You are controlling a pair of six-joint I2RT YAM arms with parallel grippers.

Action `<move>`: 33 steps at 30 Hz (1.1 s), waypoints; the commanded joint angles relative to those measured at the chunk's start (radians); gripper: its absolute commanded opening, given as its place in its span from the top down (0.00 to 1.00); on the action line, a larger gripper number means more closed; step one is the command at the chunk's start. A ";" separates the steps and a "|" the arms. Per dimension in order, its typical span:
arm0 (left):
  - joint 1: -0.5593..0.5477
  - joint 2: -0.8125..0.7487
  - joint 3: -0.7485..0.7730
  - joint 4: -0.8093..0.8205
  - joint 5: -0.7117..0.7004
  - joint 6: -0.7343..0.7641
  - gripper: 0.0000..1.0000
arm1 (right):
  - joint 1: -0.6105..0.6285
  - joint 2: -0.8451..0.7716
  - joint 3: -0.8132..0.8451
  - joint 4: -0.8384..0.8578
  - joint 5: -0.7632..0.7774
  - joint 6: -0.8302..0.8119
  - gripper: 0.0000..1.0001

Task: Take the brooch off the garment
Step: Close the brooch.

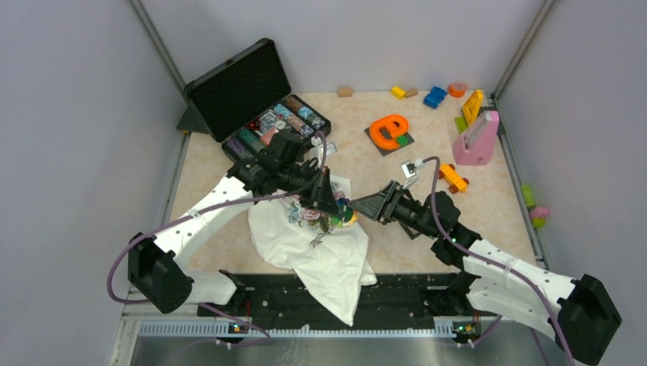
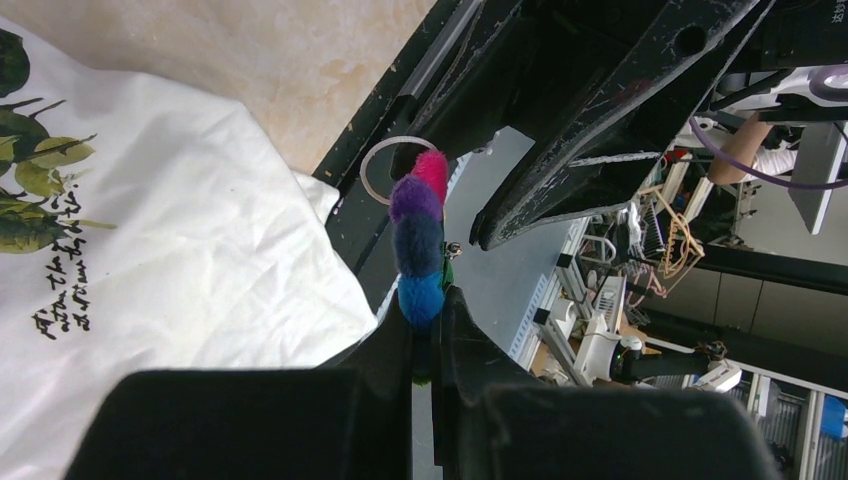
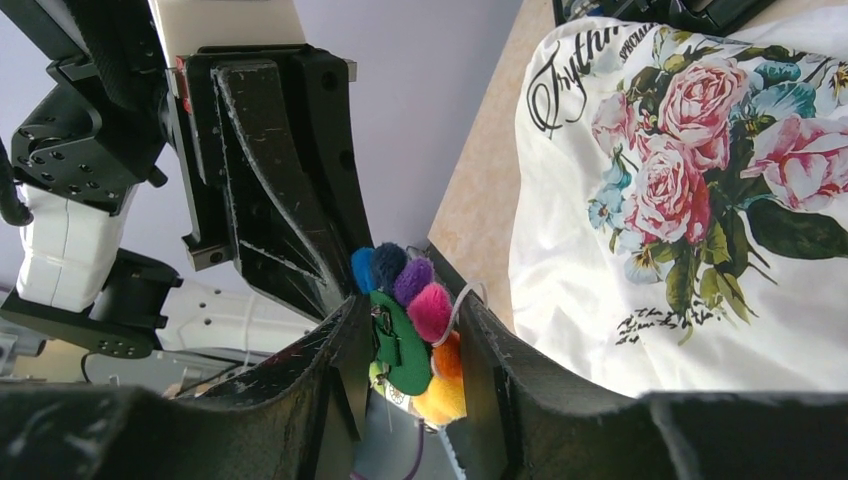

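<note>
The brooch is a flower of fuzzy blue, purple, pink, orange and yellow petals on a green backing. It is held in the air, apart from the garment, a white T-shirt with a rose print and dark script. My left gripper is shut on the brooch's blue petal. My right gripper has a finger on each side of the brooch, part open and not yet pressing it. In the top view both grippers meet at the brooch above the shirt, the left gripper on one side and the right gripper on the other.
An open black case of small items stands behind the left arm. An orange letter toy, an orange toy car, a pink holder and several coloured blocks lie at the back right. The shirt hangs over the table's near edge.
</note>
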 commanded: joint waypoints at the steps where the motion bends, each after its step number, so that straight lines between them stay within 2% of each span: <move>1: 0.005 -0.034 0.006 0.021 0.009 -0.003 1.00 | 0.008 0.008 0.007 0.037 -0.016 -0.007 0.60; 5: 0.003 -0.031 0.006 0.020 0.011 -0.001 1.00 | 0.008 0.022 0.012 0.048 -0.029 -0.005 0.57; 13: 0.003 -0.028 0.008 0.020 0.010 0.002 1.00 | 0.008 0.033 0.011 0.058 -0.039 -0.005 0.59; 19: 0.003 -0.028 0.011 0.020 0.011 0.002 1.00 | 0.008 0.030 0.009 0.048 -0.032 -0.006 0.71; 23: 0.003 -0.028 0.010 0.018 0.009 0.004 1.00 | 0.008 0.026 0.009 0.036 -0.026 -0.009 0.83; 25: 0.004 -0.028 0.009 0.015 0.006 0.006 1.00 | 0.008 0.019 0.008 0.026 -0.021 -0.009 0.84; 30: 0.006 -0.030 0.007 0.015 0.007 0.009 1.00 | 0.008 -0.021 0.008 -0.025 0.014 -0.024 0.83; 31: 0.006 -0.028 0.007 0.015 0.007 0.008 1.00 | 0.008 -0.028 0.007 -0.028 0.019 -0.026 0.79; 33: 0.007 -0.028 0.007 0.015 0.010 0.008 1.00 | 0.008 -0.036 0.006 -0.020 0.019 -0.028 0.61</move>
